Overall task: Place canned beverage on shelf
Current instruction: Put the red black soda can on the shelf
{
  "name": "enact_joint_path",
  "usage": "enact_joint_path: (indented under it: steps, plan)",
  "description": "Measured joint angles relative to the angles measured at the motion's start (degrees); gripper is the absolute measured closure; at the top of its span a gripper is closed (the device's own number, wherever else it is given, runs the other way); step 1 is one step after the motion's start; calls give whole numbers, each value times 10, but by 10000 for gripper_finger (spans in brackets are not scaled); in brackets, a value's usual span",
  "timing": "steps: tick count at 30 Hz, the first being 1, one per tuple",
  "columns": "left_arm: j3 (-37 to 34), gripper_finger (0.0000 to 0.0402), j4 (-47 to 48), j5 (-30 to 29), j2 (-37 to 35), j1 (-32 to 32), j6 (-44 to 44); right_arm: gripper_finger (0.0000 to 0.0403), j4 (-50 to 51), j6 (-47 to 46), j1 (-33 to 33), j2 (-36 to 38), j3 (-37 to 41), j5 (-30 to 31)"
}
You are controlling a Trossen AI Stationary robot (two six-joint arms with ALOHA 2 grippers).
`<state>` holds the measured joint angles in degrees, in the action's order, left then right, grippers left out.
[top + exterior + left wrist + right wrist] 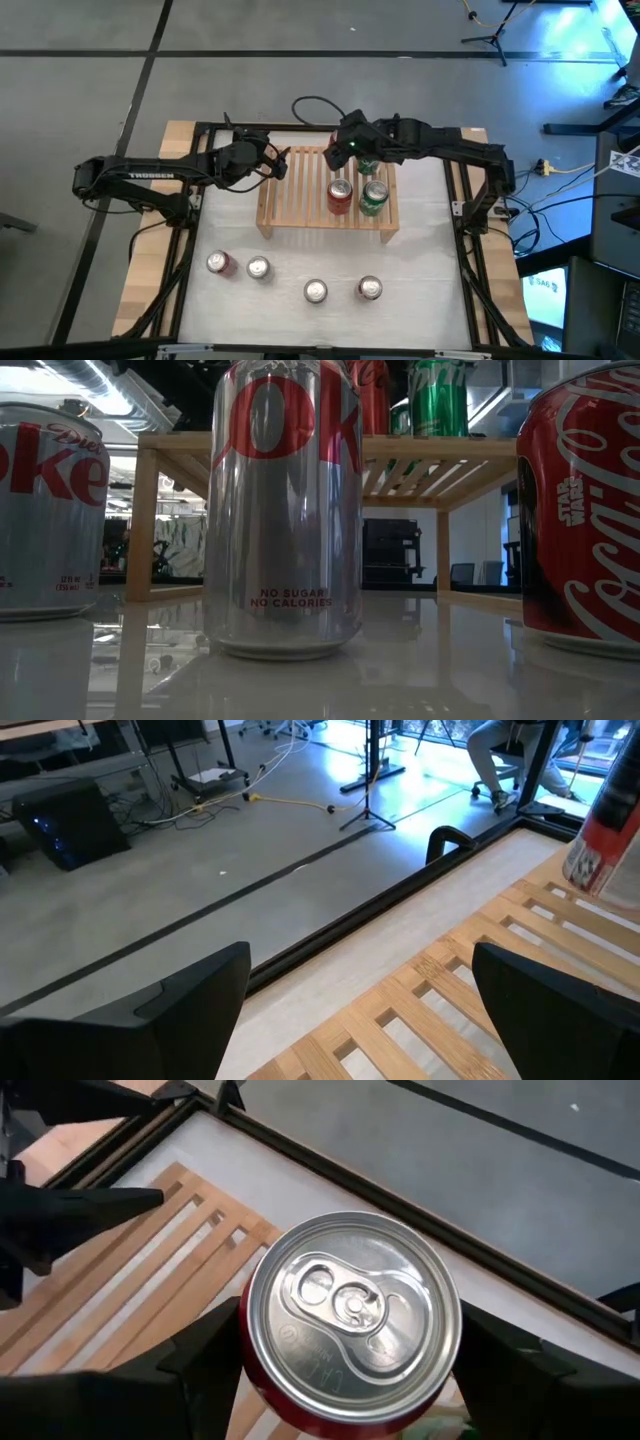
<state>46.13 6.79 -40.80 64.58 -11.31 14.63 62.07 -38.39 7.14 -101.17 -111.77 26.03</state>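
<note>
Fingers of the right gripper [345, 1370] are spread on either side of a red can [352, 1320], seen from above over the shelf [300, 190]; whether they press it cannot be told. Just beside that gripper, a second red can [340, 197] and a green can [374, 197] stand on the slats. The left gripper [360, 1010] is held wide open and empty over the shelf's other end.

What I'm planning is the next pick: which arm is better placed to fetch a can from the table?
Left. Its hand is open and empty over the shelf's left end, nearer the table cans; the right hand is around a red can.
</note>
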Motion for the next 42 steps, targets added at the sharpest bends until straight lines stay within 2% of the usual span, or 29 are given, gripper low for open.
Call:
enact_joint_path:
  steps: [11, 42]
  plan:
    - [0, 29, 1, 2, 0, 0, 0, 113, 20, -2, 0, -29, 0, 2]
    - [0, 29, 0, 13, 0, 0, 0, 113, 19, -1, 0, -29, 0, -1]
